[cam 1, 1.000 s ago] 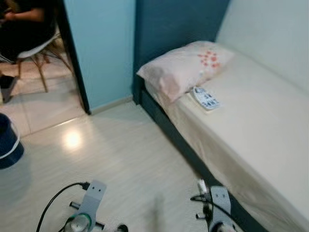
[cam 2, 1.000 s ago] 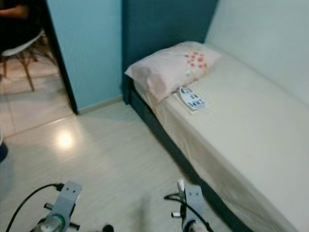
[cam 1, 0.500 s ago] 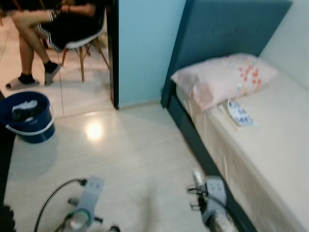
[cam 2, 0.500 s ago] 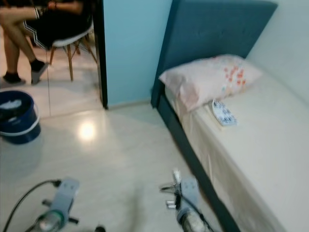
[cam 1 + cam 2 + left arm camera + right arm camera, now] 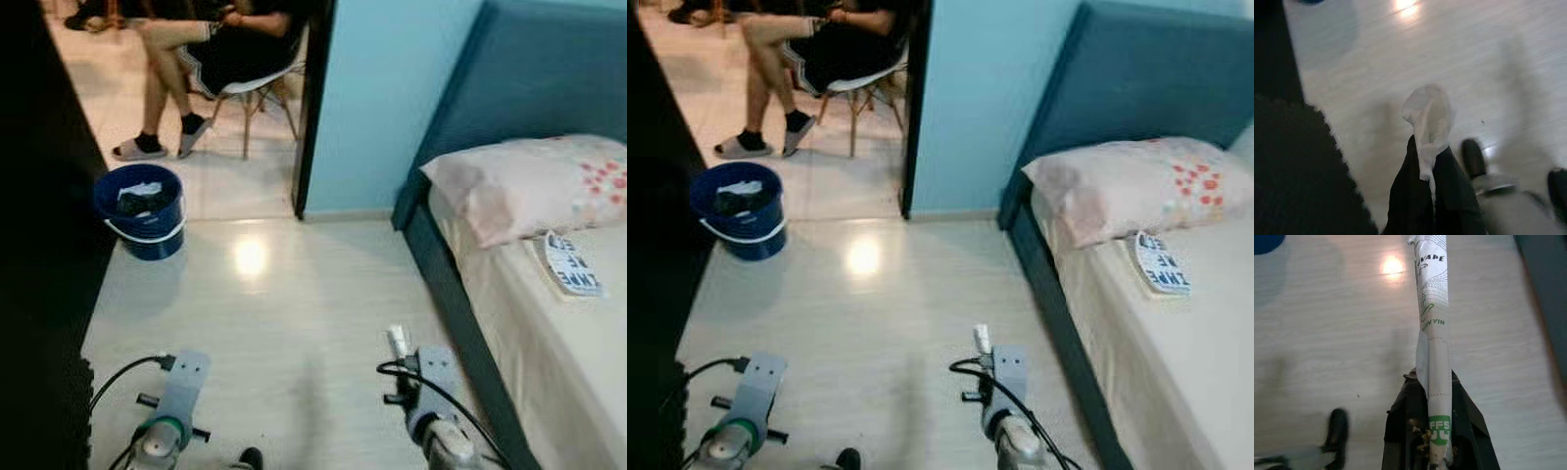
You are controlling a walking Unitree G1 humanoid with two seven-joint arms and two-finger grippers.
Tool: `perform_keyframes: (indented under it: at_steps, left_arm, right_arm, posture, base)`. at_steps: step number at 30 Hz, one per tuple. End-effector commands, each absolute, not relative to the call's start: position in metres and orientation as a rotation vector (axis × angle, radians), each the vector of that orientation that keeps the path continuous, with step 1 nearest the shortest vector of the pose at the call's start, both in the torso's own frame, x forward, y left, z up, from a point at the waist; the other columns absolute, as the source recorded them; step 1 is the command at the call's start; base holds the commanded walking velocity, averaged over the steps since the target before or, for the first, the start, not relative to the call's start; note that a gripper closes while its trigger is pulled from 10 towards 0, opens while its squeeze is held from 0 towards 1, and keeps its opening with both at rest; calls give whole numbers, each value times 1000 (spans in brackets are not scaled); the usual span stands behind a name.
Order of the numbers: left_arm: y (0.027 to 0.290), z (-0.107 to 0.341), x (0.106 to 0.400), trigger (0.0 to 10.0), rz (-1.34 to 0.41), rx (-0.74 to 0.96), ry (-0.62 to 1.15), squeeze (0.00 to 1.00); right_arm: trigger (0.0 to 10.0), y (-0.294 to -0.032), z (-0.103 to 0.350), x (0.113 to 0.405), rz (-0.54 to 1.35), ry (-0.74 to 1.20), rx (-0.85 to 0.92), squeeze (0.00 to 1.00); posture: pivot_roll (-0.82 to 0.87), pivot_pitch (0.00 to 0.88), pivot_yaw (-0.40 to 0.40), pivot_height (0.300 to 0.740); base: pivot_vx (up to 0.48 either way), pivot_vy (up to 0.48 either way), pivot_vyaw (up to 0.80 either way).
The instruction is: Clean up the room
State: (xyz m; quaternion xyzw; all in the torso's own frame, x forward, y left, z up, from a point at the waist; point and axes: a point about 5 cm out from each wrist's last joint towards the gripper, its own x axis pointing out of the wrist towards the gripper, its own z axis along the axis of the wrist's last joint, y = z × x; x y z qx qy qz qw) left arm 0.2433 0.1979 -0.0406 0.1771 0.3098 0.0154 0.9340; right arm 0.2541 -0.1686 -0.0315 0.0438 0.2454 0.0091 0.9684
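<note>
View's swung left since before: bucket [image 5: 143, 208] now ahead. Left gripper [image 5: 1431, 161] pinches a tissue [image 5: 1428, 117], right gripper [image 5: 1435, 396] clamps a rolled-up paper wrapper [image 5: 1433, 328].

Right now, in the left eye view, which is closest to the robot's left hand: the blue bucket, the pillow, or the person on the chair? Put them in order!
1. Blue bucket: on the floor ahead of the left hand, by the doorway.
2. Pillow: across the room on the bed, to the right.
3. Person: seated beyond the doorway.
</note>
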Motion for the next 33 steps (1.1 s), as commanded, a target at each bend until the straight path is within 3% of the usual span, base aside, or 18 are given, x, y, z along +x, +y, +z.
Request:
perform_keyframes:
  at_steps: [1,17,33]
  left_arm:
    - [200,-40,243,10000,35,374,633,0]
    - [200,-39,245,10000,33,392,625,0]
    - [201,-38,247,10000,44,392,618,0]
  right_arm:
    - [10000,-167,-28,258,13,472,113,0]
    - [10000,-164,-28,258,50,475,100,0]
    - [10000,-157,-22,264,99,436,108,0]
  posture:
    - [85,46,-61,719]
    - [87,35,-58,719]
    - [88,40,-54,719]
  base:
    - [458,0,0]
    - [458,0,0]
    - [458,0,768]
